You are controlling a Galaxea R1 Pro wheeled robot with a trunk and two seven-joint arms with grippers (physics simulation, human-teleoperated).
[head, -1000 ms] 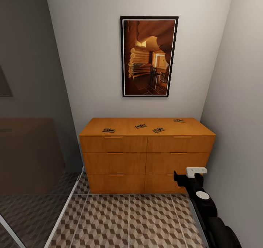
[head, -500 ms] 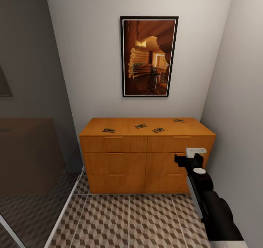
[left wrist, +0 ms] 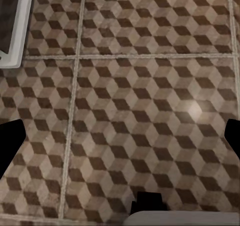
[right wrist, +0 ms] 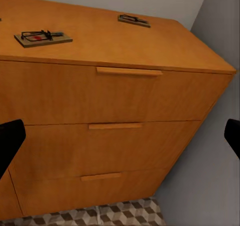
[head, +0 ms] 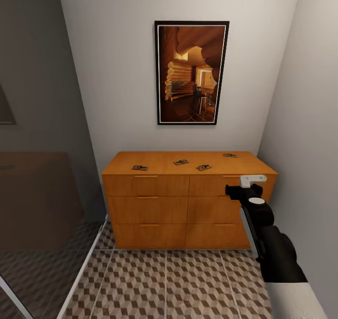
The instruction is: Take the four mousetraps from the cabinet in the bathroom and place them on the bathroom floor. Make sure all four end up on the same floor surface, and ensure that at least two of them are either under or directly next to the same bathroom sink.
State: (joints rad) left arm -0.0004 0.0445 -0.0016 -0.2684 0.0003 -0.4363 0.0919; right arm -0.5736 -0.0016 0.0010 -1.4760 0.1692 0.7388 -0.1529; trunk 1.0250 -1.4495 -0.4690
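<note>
While four mousetraps [head: 203, 167] lay on the cabinet [head: 188, 201], the right gripper [right wrist: 120, 136] stood spread and empty before it; best rise above the nearest trap first.

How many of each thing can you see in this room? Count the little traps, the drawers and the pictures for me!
Mousetraps: 4, at and, all on top of the cabinet
Drawer fronts: 6
Framed pictures: 1
Total: 11
</note>
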